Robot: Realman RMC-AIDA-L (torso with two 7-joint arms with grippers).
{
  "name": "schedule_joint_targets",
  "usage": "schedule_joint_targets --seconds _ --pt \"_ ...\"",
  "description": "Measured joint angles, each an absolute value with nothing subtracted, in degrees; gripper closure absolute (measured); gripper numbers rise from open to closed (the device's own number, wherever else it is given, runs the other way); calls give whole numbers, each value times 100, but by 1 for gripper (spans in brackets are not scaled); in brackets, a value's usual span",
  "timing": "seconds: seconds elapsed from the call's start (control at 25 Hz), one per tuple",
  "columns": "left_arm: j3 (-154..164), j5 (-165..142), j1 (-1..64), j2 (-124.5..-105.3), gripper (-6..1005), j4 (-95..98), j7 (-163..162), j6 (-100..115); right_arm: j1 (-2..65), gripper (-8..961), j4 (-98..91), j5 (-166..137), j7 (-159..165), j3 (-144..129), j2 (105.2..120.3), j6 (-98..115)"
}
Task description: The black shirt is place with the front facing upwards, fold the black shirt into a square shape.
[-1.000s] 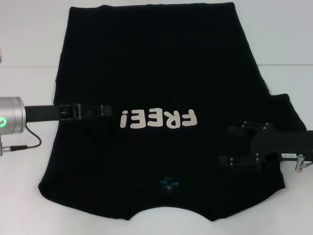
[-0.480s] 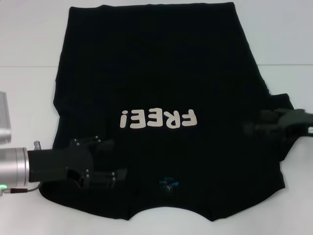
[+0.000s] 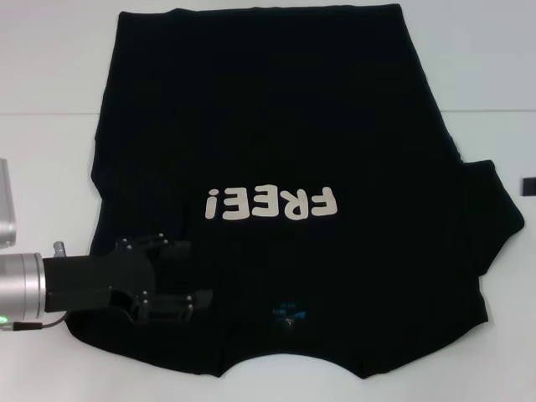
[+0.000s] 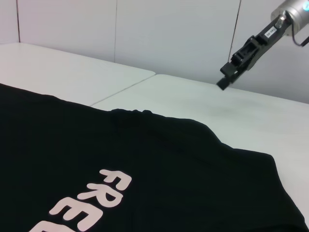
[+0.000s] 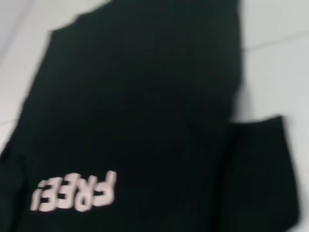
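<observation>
Spread flat across a white table (image 3: 50,75), the black shirt (image 3: 276,126) lies front side up and fills most of the head view. Its white "FREE!" lettering (image 3: 273,203) reads upside down from the robot's side, so the neckline sits at the near edge and the hem at the far edge. A small blue neck label (image 3: 289,314) shows just inside the collar, near the front of the table. On the robot's right, one short sleeve (image 3: 494,213) sticks out from the body of the shirt; on the robot's left, the shirt's side edge runs fairly straight, with no sleeve showing beyond it.

The left gripper (image 3: 197,303) reaches in from the robot's left at the near left corner of the shirt, low over the shoulder area, beside the collar and below the lettering. Its black fingers blend into the black cloth — but they are parted, not pinching fabric.

The right gripper (image 4: 223,83) is well clear of the shirt. In the head view only a small dark piece shows at the right edge, level with the sleeve. The left wrist view shows it more fully, hanging in the air above bare table beyond the shirt's sleeve; its finger position is unclear. The right wrist view looks down on the shirt from above — lettering and sleeve both visible.
</observation>
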State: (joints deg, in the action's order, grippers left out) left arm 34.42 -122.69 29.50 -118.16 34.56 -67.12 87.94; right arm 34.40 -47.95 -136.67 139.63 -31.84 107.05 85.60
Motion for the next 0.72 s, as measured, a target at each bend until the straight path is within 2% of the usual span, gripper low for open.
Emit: schedule_joint_targets --seconds 0.24,0.72 --pt "3446 -12297 2947 -11812 116 3457 -6709 8794 3801 12 -5102 -15026 15057 -3162 10614 9026" --pt "3446 -12323 2944 -11803 116 3463 -6688 8781 4178 12 -4089 -15485 15100 -3190 10683 8411"
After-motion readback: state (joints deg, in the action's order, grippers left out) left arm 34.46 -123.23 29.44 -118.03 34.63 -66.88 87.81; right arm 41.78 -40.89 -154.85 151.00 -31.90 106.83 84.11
